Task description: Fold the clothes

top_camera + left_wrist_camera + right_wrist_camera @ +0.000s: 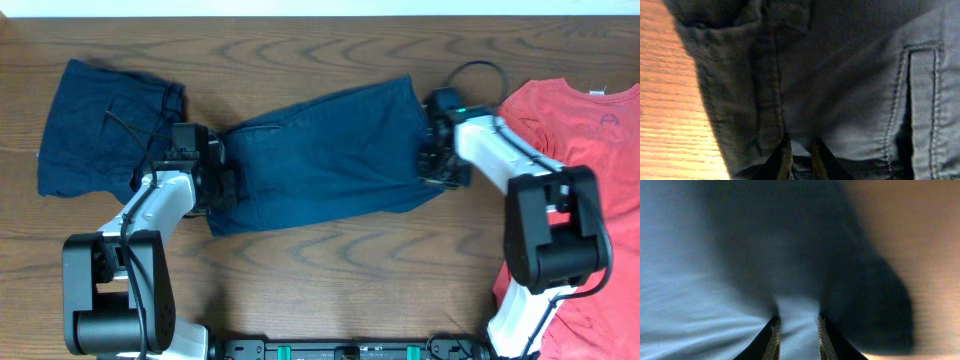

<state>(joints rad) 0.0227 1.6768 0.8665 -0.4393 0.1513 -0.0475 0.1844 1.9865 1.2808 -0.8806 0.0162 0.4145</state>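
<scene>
The navy blue shorts (325, 155) lie stretched across the middle of the table between my two grippers. My left gripper (222, 180) is slightly open over the shorts' left end; the left wrist view shows cloth beneath the parted fingers (800, 150), with a seam and a stitched pocket (922, 100). My right gripper (432, 150) is slightly open over the shorts' right end; the right wrist view shows a fold of cloth (796, 325) between its fingers. A second navy garment (105, 125) lies folded at the far left.
A red T-shirt (590, 150) lies at the right edge of the table, partly under the right arm. Bare wooden table (330, 280) shows in front of the shorts and behind them.
</scene>
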